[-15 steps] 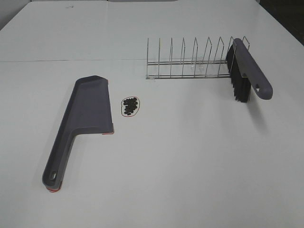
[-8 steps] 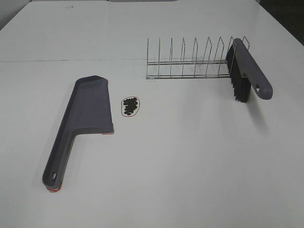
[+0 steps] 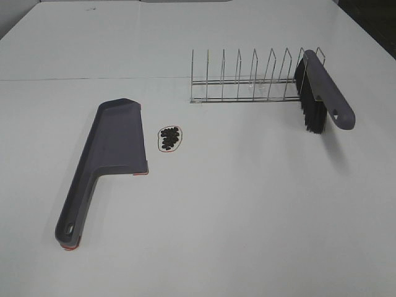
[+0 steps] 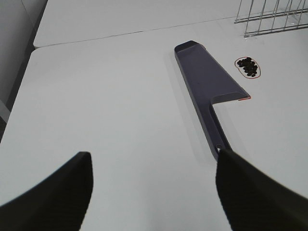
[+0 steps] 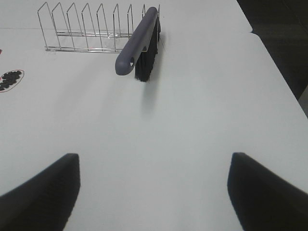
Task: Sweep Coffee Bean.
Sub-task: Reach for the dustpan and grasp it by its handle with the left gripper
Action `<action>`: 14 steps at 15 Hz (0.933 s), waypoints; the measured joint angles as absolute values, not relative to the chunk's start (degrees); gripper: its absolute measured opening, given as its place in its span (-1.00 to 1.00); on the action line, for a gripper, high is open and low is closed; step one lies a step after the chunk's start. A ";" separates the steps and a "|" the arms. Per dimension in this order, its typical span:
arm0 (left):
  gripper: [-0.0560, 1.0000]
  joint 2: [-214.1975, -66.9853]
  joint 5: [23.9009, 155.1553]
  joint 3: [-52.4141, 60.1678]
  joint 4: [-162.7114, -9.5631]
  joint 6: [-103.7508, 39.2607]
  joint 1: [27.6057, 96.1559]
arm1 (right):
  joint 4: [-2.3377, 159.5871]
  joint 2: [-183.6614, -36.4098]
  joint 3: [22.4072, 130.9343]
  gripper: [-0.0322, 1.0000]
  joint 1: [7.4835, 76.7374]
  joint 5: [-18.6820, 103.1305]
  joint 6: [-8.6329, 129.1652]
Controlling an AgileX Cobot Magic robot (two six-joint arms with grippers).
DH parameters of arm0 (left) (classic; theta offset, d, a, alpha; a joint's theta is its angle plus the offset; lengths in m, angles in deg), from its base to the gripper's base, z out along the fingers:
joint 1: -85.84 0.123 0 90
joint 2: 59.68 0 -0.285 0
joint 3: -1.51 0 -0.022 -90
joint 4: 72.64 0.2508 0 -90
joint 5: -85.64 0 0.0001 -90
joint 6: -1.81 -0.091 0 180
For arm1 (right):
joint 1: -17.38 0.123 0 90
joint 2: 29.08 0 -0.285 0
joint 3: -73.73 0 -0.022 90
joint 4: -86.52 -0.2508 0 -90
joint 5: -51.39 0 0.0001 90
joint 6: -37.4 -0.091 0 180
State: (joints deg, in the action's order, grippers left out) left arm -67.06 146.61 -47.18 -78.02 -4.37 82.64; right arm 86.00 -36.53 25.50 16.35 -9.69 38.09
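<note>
A small pile of dark coffee beans lies inside a thin red string loop on the white table, just right of the grey dustpan. The beans and dustpan also show in the left wrist view; the beans show at the right wrist view's edge. A grey brush with black bristles leans in the wire rack; the brush shows in the right wrist view. My left gripper is open and empty, short of the dustpan handle. My right gripper is open and empty, short of the brush. Neither gripper shows in the exterior view.
The wire rack stands at the back of the table with several upright dividers. The table's right edge runs well to the right of the brush. The table's left edge shows in the left wrist view.
</note>
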 joint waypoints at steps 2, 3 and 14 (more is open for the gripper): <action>0.34 -67.06 146.61 -47.18 -78.02 -4.37 82.64 | 86.00 -36.53 25.50 0.42 16.35 -9.69 38.09; 0.34 -67.06 146.61 -47.18 -78.02 -4.37 82.64 | 86.00 -36.53 25.50 0.42 16.35 -9.69 38.09; 0.34 -67.06 146.61 -47.18 -78.02 -4.37 82.64 | 86.00 -36.53 25.50 0.42 16.35 -9.69 38.09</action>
